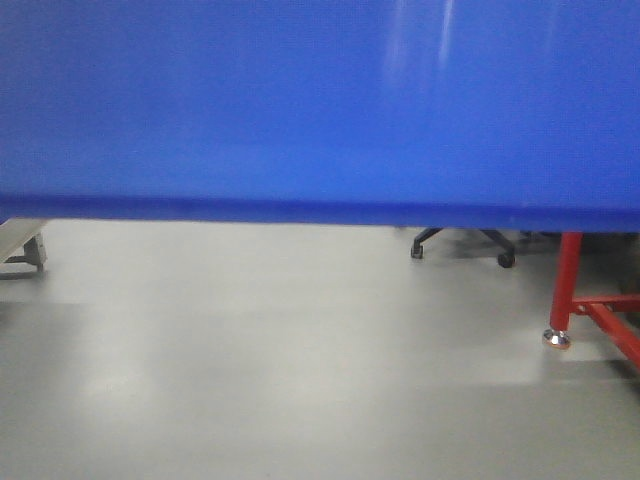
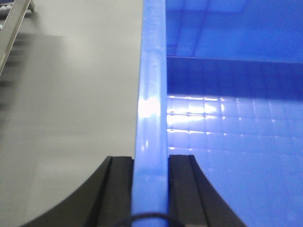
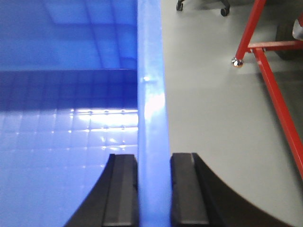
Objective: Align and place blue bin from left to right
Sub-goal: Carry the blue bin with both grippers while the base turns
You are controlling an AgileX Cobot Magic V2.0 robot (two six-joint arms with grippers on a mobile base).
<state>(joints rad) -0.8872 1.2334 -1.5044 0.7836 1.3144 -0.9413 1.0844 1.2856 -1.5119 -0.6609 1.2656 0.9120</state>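
Closest to me, the left gripper [image 2: 150, 163] is clamped on the left wall [image 2: 150, 94] of the blue bin [image 1: 320, 100]. Its 2 black fingers [image 2: 118, 189] stand 1 on each side of this wall and touch it, so the jaws are open only as wide as the wall is thick. The right gripper [image 3: 152, 161] holds the opposite wall [image 3: 151, 94] in the same way, with 1 finger inside the bin and 1 outside, both against the plastic.

Between the 2 walls I see the bottom of the bin [image 2: 236, 156]. It is glossy, with a fine grid pattern and bright reflections of the lamps. The inner wall beyond it is darker.

The bin sits directly in front of the robot, between the 2 arms. In the front view its smooth blue side fills the upper half from edge to edge. The lower edge makes a dark line, and the grey floor [image 1: 300, 350] shows under it, so the bin appears to be held above the floor.

Farther away on the right stands a red frame [image 1: 568, 285] with a round silver foot [image 1: 556, 340]. Behind it is the black wheeled base of an office chair [image 1: 465, 245]. On the far left is a grey metal piece [image 1: 25, 248], too blurred to identify.
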